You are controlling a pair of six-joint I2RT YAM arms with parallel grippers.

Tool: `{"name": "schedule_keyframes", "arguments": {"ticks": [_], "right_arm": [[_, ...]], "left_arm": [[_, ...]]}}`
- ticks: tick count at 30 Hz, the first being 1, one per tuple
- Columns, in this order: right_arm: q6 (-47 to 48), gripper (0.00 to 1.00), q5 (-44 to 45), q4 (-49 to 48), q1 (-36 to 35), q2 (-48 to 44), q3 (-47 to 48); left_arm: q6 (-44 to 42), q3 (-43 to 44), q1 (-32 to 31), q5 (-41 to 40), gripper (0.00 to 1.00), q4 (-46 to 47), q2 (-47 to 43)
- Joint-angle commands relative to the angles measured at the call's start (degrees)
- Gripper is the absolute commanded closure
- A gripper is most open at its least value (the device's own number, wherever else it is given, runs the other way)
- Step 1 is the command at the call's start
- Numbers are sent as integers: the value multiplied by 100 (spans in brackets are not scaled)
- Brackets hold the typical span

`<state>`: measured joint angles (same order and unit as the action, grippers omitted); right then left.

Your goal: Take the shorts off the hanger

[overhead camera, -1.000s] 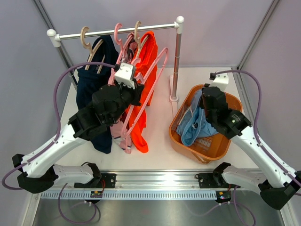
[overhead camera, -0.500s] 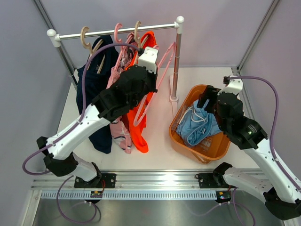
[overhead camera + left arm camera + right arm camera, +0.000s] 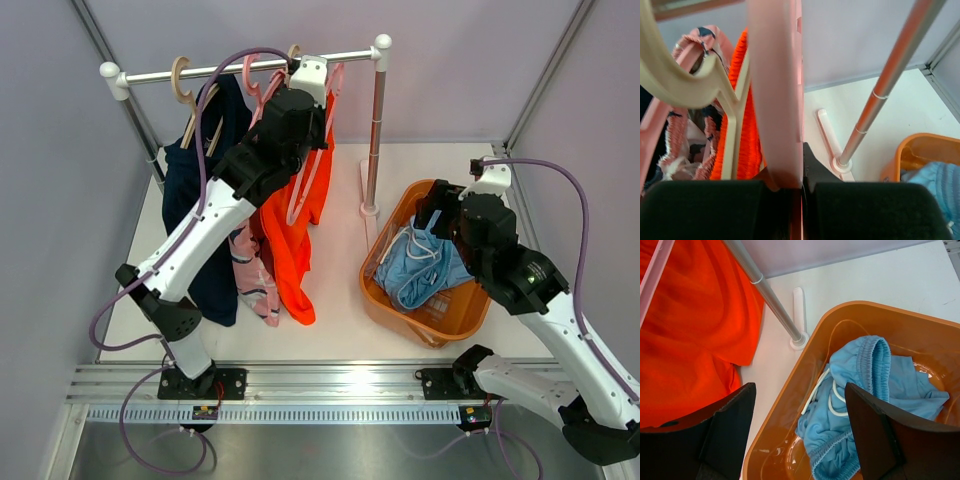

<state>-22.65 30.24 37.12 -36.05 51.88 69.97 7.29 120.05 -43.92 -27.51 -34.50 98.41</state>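
The left end effector [image 3: 801, 170] is clamped on a bare pink hanger [image 3: 775, 90] up at the rail [image 3: 150, 74]. The orange shorts [image 3: 285, 250] hang straight down just to its left, nearest this arm. The right end effector [image 3: 800, 440] gapes over the light blue shorts [image 3: 875, 375] in the basket [image 3: 860, 307].

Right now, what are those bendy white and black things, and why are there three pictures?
They are robot arms, a left arm and a right arm, bolted to a metal rail along the front edge of a white table. One picture looks down from above. The other two come from small cameras on the wrists, so you see each arm's own fingers. On a rail hang navy shorts, pink patterned shorts and orange shorts. The light blue shorts lie in the orange basket. The left gripper pinches a pink hanger up by the rail. The right gripper is open and empty, above the basket.
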Motion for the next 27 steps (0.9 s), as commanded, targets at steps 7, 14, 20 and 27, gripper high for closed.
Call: {"name": "schedule_keyframes", "arguments": {"ticks": [7, 14, 20, 27], "right_arm": [[174, 19, -168, -232, 37, -90, 192], [209, 20, -238, -206, 37, -222, 139], [218, 20, -247, -39, 37, -362, 104], [183, 19, -133, 207, 37, -617, 34]], "left_arm": [[-439, 623, 156, 290, 100, 849, 231], [-378, 1047, 173, 483, 100, 1119, 837], [-448, 1143, 191, 255, 100, 1700, 1189], [-456, 1266, 200, 220, 100, 1991, 1470]]}}
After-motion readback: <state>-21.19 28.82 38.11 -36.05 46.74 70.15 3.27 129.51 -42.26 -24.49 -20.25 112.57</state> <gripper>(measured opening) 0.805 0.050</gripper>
